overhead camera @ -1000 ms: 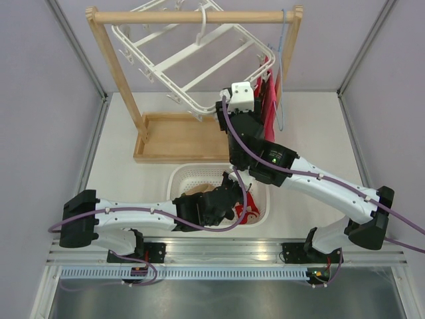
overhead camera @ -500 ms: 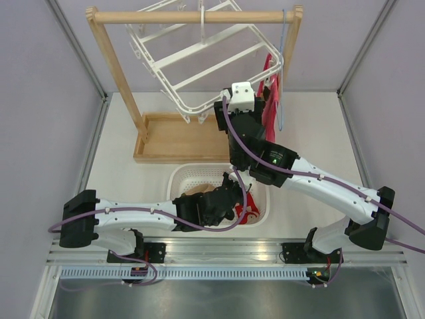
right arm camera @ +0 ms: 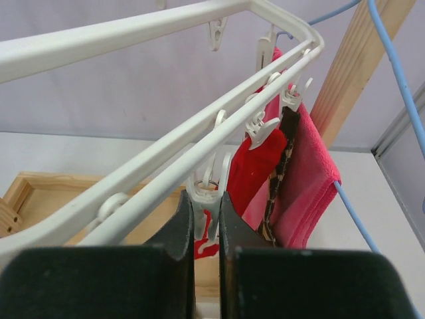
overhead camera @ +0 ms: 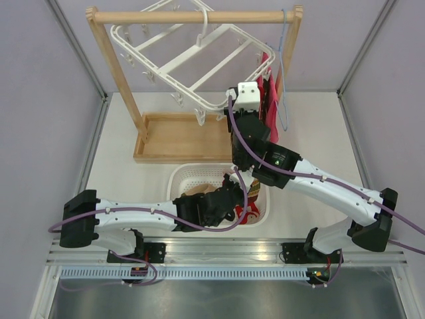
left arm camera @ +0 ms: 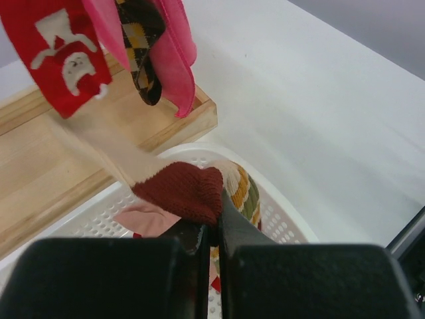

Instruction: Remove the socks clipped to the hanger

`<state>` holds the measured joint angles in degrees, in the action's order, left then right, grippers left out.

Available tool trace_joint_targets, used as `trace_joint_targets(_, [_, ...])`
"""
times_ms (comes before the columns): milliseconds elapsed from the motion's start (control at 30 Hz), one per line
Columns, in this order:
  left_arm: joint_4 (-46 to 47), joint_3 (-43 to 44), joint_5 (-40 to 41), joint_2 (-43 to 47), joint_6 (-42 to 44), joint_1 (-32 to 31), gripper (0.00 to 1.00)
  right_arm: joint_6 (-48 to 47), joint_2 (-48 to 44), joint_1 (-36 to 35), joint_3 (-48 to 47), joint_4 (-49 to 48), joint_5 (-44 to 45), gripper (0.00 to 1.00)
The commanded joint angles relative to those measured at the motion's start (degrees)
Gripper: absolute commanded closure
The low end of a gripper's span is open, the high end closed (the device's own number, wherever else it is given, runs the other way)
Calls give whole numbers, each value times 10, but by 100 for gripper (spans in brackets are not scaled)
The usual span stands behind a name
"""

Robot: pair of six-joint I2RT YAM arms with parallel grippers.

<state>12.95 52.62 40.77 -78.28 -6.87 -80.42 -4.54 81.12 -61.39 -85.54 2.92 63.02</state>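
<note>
Left claw (left arm camera: pixel 216 229): fingers pressed together, pinching the dark red toe of a sock (left arm camera: pixel 182 189). The toe sits right at the fingertips. The sock's beige leg runs up and to the left, away from the claw. It is blurred, so I can't tell where its far end is.

The claw hangs over the white basket (left arm camera: pixel 282 222) on the desk (left arm camera: pixel 319 119). A striped sock (left arm camera: pixel 242 193) and a pale pink sock (left arm camera: pixel 143 219) lie in the basket, below the held toe.

Behind the basket is the wooden tray (overhead camera: pixel 176 136) at the foot of the rack.

Right claw (right arm camera: pixel 206 209): raised to the hanger's low near edge, fingers clamped on a white clip (right arm camera: pixel 204 193) that sits between them.

Hanger (right arm camera: pixel 99 36): white frame hooked over the rack's top bar, hanging tilted. From the right wrist, its bars run up and to the right, away from the claw, to the far corner.

More socks hang at that far corner, beyond and right of the right claw and not touching it. Long axes are vertical, clipped at the top, loose ends down:
- a red sock (right arm camera: pixel 255 166) with white marks
- a brown diamond-pattern sock (right arm camera: pixel 282 166)

A larger pink cloth (right arm camera: pixel 305 186) hangs just right of them. Next to it are a blue wire hanger (right arm camera: pixel 392 60) and the rack post (right arm camera: pixel 352 66).
</note>
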Motion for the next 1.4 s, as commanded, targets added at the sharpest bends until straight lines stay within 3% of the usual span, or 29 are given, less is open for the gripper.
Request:
trace_joint_targets(0, [-1,-1,-9,-5,-28,-3,98,-15,-19,-3,5,-25,15,99])
trace_joint_targets(133, [-3,-14,-8,1,-41,-4,98,-17,-23,-3,7,-25,14,99])
trace_joint_targets(167, [-4,-16,-7,3,-44,-4,98,-16,-23,-2,7,-25,14,93])
trace_joint_targets(233, [-8,-17,-5,10,-46,-3,98,-14,-24,-3,12,-25,12,71])
trace_joint_targets(267, [-11,-18,-3,14,-47,-4,98,-11,-24,-3,13,-21,11,49])
trace_joint_targets(300, [-11,-20,0,17,-48,-3,98,-7,-24,-3,19,-19,11,43])
trace_joint_targets(333, [-11,-26,2,20,-49,-3,98,1,-25,-2,20,-15,11,25])
trace_joint_targets(367, [-11,-30,7,28,-51,-3,98,6,-27,-3,23,-12,10,16])
trace_joint_targets(500, [-14,-59,10,55,-71,2,98,29,-57,-2,62,-2,3,12])
trace_joint_targets(833, [-29,-185,-166,202,-164,103,98,102,-170,-2,212,11,-40,11])
trace_joint_targets(1033, [-60,-245,-292,324,-230,235,98,131,-200,-2,271,10,-32,11])
trace_joint_targets(1367, [-104,-297,-301,317,-316,243,98,124,-246,-1,305,-25,-4,9])
